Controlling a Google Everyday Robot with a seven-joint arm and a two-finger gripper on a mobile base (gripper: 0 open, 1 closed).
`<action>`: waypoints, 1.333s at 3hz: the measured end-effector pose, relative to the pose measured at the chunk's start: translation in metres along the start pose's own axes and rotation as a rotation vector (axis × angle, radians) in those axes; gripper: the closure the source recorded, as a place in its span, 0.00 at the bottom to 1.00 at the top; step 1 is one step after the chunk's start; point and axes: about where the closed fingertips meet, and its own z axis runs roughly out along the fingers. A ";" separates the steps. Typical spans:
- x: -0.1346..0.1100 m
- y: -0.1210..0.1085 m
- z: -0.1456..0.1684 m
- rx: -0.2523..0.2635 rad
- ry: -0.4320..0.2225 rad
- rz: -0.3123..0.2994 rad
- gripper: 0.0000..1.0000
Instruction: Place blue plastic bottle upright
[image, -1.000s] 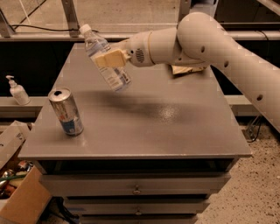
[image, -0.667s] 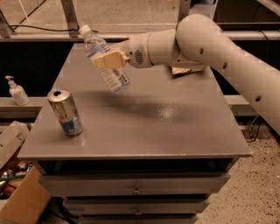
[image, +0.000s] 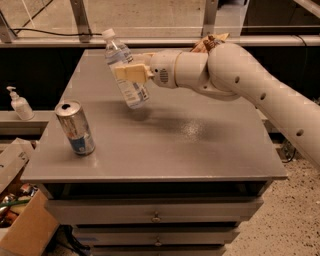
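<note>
Arm (image: 260, 95) stretched leftward; gripper (image: 131, 73) clamps tilted blue plastic bottle (image: 125, 70) above table (image: 200, 145).

My gripper (image: 131, 73) is over the back left part of the table (image: 200, 150), clamped around the bottle (image: 134, 92), which tilts with its cap up and to the left. The can (image: 75, 127) stands near the front left corner. A pump dispenser (image: 19, 104) sits left of the table.

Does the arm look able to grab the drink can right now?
Probably not: the tool, above the table's back left, is shut on the tilted blue plastic bottle. The can stands apart, nothing blocking it, but the tool is full.
</note>
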 end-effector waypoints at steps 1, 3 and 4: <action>0.005 -0.009 -0.005 0.034 -0.095 0.010 1.00; -0.005 -0.031 -0.017 0.095 -0.260 -0.001 1.00; -0.010 -0.036 -0.019 0.100 -0.293 -0.012 1.00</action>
